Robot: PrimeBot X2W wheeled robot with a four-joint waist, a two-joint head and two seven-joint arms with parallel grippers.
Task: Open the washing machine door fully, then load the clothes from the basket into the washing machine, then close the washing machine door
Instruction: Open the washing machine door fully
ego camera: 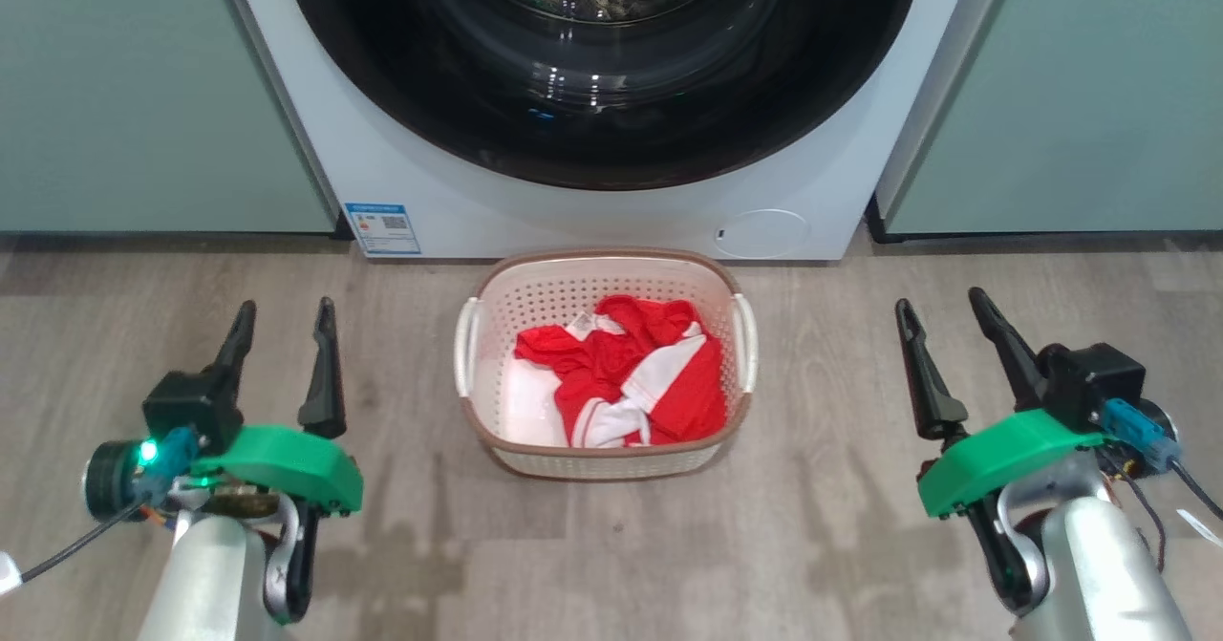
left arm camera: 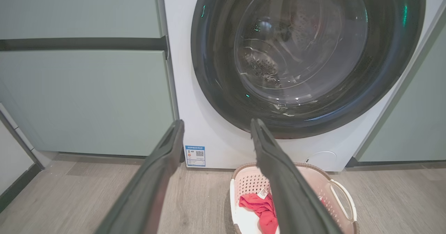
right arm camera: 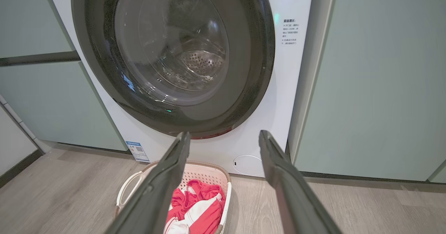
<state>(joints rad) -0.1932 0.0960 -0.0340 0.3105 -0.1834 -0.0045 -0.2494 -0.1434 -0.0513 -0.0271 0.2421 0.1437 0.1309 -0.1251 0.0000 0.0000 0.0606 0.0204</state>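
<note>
The white washing machine [ego camera: 401,173] stands straight ahead with its round black-ringed washing machine door [ego camera: 602,135] shut flat against its front; the door also fills much of the left wrist view [left arm camera: 303,59] and the right wrist view [right arm camera: 174,56]. On the floor before it sits the cream basket [ego camera: 497,288] holding red and white clothes [ego camera: 631,369]. My left gripper [ego camera: 283,321] hovers open, left of the basket. To the basket's right, my right gripper [ego camera: 941,307] is open too. Both are empty and well short of the machine.
Pale green cabinets [ego camera: 143,96] flank the machine on the left and on the right [ego camera: 1080,96]. A blue label [ego camera: 382,228] and a round filter cap [ego camera: 762,233] sit low on the machine's front. Wood-look floor [ego camera: 611,555] surrounds the basket.
</note>
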